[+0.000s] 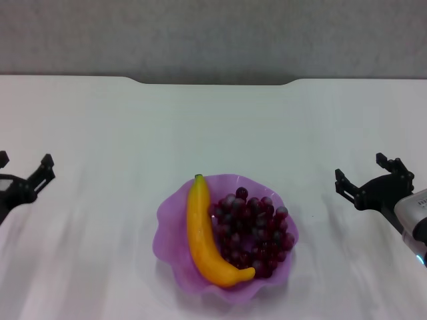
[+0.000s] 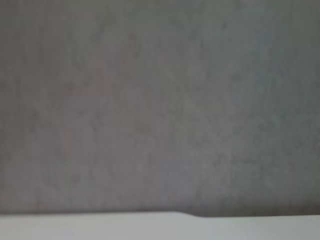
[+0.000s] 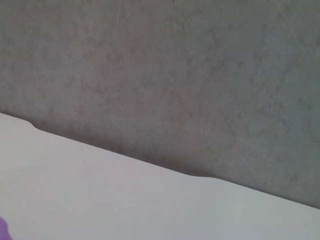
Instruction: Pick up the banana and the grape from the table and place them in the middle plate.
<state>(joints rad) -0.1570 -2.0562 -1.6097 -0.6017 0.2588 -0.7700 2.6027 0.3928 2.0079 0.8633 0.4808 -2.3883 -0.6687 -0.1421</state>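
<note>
Where scalloped lilac plate [image 1: 175, 267] sits — smooth curved banana [image 1: 200, 233], bumpy grape bunch [image 1: 253, 230].

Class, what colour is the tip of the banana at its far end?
Dark green, on the banana; head view shows it best.

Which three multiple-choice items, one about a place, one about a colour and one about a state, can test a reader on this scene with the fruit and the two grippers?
1. Where does the curved yellow-orange banana lie?
A. on the bare white table
B. in the lilac scalloped plastic plate
C. in a gripper

2. What colour is the bunch of small round grapes?
A. green
B. dark red-purple
C. yellow

3. How is the right gripper?
A. open, holding nothing
B. shut on the banana
C. shut on the grapes

Key: B, it rests inside the rim beside the grapes; B, the head view shows it; A, its fingers stand apart over the white table, as at the left gripper.
</note>
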